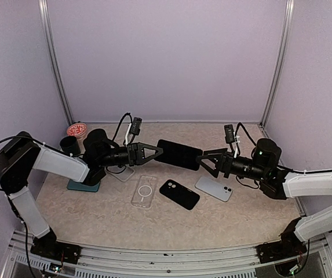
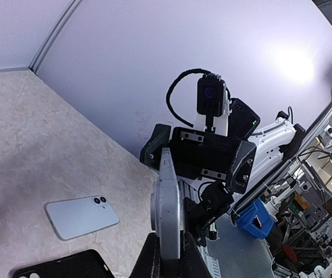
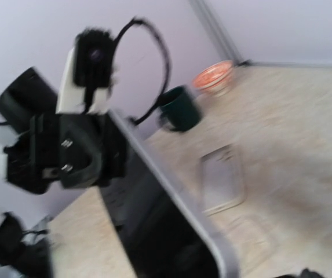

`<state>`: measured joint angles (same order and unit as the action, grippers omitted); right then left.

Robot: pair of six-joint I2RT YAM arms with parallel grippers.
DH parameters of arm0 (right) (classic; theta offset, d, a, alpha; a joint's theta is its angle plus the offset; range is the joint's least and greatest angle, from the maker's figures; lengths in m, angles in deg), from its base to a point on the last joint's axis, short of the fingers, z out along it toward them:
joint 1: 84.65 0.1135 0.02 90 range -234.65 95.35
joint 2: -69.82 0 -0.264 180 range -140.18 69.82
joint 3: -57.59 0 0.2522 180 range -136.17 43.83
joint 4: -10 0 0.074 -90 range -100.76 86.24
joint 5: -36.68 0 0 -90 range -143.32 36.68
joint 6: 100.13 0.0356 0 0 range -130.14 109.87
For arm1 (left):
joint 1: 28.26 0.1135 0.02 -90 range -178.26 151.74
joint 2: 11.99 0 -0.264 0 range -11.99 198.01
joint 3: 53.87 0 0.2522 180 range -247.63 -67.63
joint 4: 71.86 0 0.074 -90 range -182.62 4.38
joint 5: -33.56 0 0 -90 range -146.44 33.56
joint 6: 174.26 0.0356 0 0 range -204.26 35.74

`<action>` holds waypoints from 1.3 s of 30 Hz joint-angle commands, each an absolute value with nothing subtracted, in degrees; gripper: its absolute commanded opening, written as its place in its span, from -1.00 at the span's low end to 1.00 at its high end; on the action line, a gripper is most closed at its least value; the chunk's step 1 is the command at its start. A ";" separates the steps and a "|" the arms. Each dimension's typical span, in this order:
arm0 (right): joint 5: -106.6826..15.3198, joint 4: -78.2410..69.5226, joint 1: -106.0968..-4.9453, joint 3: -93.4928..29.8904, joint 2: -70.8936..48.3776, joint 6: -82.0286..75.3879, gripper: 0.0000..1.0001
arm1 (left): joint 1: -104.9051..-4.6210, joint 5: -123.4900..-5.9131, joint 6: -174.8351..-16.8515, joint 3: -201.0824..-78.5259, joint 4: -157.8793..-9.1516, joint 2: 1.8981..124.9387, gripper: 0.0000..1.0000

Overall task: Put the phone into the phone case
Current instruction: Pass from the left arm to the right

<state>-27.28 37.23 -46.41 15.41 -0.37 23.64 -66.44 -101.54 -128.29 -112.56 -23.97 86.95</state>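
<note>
My left gripper (image 1: 154,152) is shut on one end of a dark-screened phone with a silver rim (image 1: 179,153) and holds it in mid-air above the table. In the left wrist view the phone (image 2: 168,208) stands edge-on between my fingers. My right gripper (image 1: 203,159) is at the phone's other end; in the left wrist view it (image 2: 203,153) has its jaws spread wide around that end. The right wrist view is blurred, the phone (image 3: 160,220) fills its lower part, and my own fingers do not show. A clear case (image 1: 144,191) lies flat on the table below.
On the table lie a black case (image 1: 179,194), a light blue phone (image 1: 214,188), a second clear case (image 1: 121,172) and a teal item (image 1: 83,185). A dark mug (image 1: 70,145) and a red-and-white bowl (image 1: 76,130) stand at the back left.
</note>
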 commanded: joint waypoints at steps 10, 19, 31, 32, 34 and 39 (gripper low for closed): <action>-15.84 52.63 -45.22 12.27 -8.96 36.58 0.95 | -67.16 -100.38 -133.19 -114.45 -17.46 89.12 -1.00; -15.26 51.56 -44.23 10.00 -12.28 39.97 0.89 | -67.81 -100.40 -134.27 -114.60 -15.41 90.71 -1.00; -13.65 55.22 -43.69 9.41 -15.05 42.47 0.77 | -67.81 -99.03 -134.83 -114.85 -15.54 91.34 -1.00; -13.71 55.50 -43.67 9.51 -15.29 42.63 0.76 | -67.80 -98.73 -135.06 -114.84 -15.49 91.52 -1.00; -13.45 56.16 -43.64 9.60 -15.66 42.87 0.73 | -67.81 -98.14 -135.57 -114.77 -15.14 91.76 -1.00; -12.51 59.11 -43.52 10.10 -16.63 44.00 0.58 | -67.73 -97.91 -136.97 -115.03 -14.35 93.44 -1.00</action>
<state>-14.71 54.12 -44.31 10.21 -15.65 42.79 -67.66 -100.45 -135.73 -113.06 -18.09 91.76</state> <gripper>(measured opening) 0.825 0.071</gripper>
